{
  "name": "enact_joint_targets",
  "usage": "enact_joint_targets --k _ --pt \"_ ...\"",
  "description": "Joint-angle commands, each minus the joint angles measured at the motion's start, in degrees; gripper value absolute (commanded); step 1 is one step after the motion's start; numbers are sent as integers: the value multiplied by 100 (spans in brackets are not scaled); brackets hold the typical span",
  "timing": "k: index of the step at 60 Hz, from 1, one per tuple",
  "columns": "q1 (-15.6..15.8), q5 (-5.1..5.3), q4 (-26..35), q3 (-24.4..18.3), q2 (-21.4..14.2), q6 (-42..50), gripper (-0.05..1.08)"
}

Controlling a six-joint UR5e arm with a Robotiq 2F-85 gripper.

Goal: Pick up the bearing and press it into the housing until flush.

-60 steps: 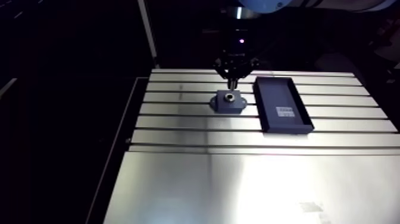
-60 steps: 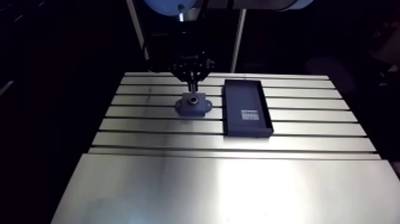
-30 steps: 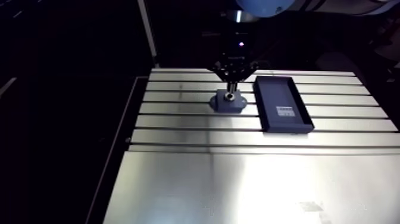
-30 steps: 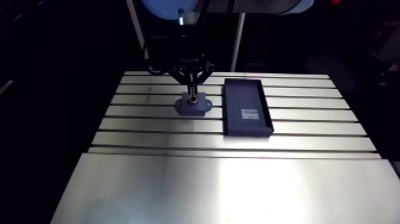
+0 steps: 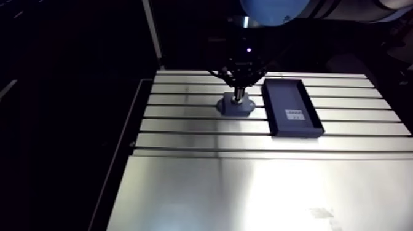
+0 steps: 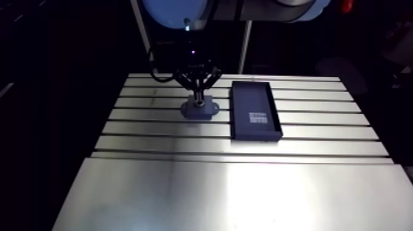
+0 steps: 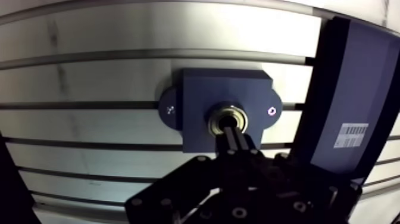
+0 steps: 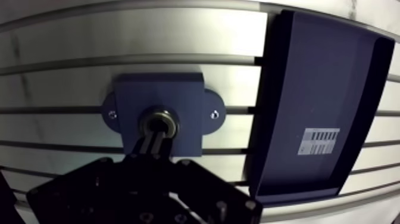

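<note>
**With the fingers pinched together, bearing's sitting in the housing**

As far as the wrist view goes, the gripper (image 7: 233, 136) is closed right down. Its two fingers (image 7: 239, 140) are pressed side by side like one narrow bar, with nothing held between them. The tips sit at the near edge of the bearing (image 7: 221, 111), either on it or just above it. Can't say for sure whether they actually touch.

The bearing itself is the shiny metal ring with the dark hole in the middle, and it's sitting in the bore of the housing (image 7: 208, 89). Whether it's properly flush with the top face I honestly can't tell from this angle.

The housing is a blue block with a rounded ear sticking out on each side, and each ear has a small hole. It lies flat on the table (image 7: 119, 30), across a couple of the slots.

Just to the right of the housing, close but not touching, there's a dark blue tray (image 8: 321, 77). It's long, shallow and rectangular, with a white barcode-type label (image 8: 318, 142) on its floor toward the near end. Nothing else shows in it.

In the arm view the gripper comes straight down onto the housing, on the far, slotted part of the table. The near part is a smooth plate (image 5: 258, 196).
</note>
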Motion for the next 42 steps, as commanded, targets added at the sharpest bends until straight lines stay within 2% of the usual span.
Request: enact_joint_targets --k 1,42 --pt "4 1 -16 15 0 -15 108" --pt "22 1 -182 76 52 -33 108"
